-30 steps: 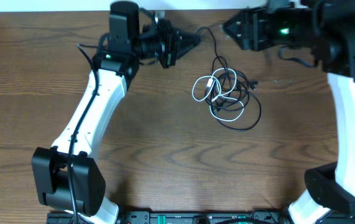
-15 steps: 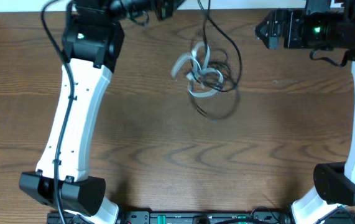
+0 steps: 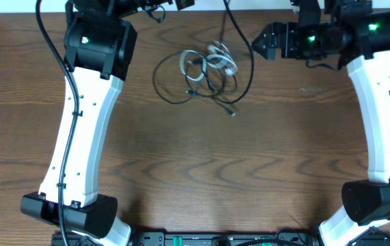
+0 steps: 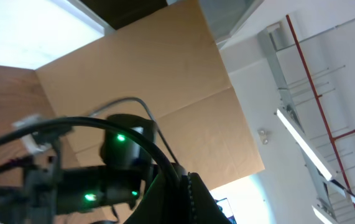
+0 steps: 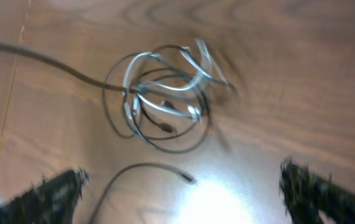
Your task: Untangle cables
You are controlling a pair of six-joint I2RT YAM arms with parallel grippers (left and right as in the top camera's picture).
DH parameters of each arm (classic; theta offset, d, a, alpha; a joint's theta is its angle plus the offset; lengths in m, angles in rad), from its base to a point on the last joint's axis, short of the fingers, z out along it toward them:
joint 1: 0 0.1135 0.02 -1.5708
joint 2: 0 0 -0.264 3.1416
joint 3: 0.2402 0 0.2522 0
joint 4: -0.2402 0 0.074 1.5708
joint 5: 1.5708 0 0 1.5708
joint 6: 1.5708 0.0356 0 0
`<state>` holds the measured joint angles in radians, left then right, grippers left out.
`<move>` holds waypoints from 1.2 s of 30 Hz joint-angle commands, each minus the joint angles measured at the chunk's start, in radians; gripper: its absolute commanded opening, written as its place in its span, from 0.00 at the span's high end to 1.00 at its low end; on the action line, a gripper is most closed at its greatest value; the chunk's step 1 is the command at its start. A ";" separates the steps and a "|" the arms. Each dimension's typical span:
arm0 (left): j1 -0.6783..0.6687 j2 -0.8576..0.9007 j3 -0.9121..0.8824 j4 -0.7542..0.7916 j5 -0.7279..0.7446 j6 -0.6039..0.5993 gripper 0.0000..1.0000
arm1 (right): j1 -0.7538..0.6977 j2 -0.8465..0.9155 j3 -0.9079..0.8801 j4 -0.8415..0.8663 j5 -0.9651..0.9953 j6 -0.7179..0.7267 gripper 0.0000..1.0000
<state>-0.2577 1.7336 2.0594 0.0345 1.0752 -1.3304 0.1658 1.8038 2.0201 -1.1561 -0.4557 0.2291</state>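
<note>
I see one knot of cables (image 3: 207, 70) on the surface (image 3: 181, 171), near the far edge and between my two arms. In it I count one white cable (image 3: 219, 59), looped through the top of the knot. The black loops overlap too much for a firm count, though there are at least two. One black cable (image 3: 240, 31) leaves the knot and rises toward the far edge, where the left end effector (image 4: 193, 186) sits mostly out of the overhead view. Its fingers are closed, and in the left wrist view a black cord arcs right up to them, so it looks pinched there. One loose plug end (image 3: 232, 113) lies just beside the knot on the near side. The right end effector (image 3: 259, 42) hangs just right of the knot with its two fingers spread wide and nothing between them.
</note>
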 commanded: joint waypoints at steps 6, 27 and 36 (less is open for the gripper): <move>-0.002 -0.015 0.024 0.013 0.018 0.025 0.93 | 0.046 -0.008 -0.315 0.318 0.026 0.272 0.09; -0.001 -0.015 0.024 0.012 0.006 0.025 0.93 | 0.032 -0.065 -0.449 0.333 -0.175 0.060 0.42; -0.001 -0.015 0.024 0.012 0.005 0.025 0.93 | 0.068 -0.049 -0.471 0.328 -0.180 -0.071 0.37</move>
<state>-0.2592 1.7336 2.0594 0.0338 1.0752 -1.3293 0.2043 1.7290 1.5642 -0.8192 -0.6109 0.2150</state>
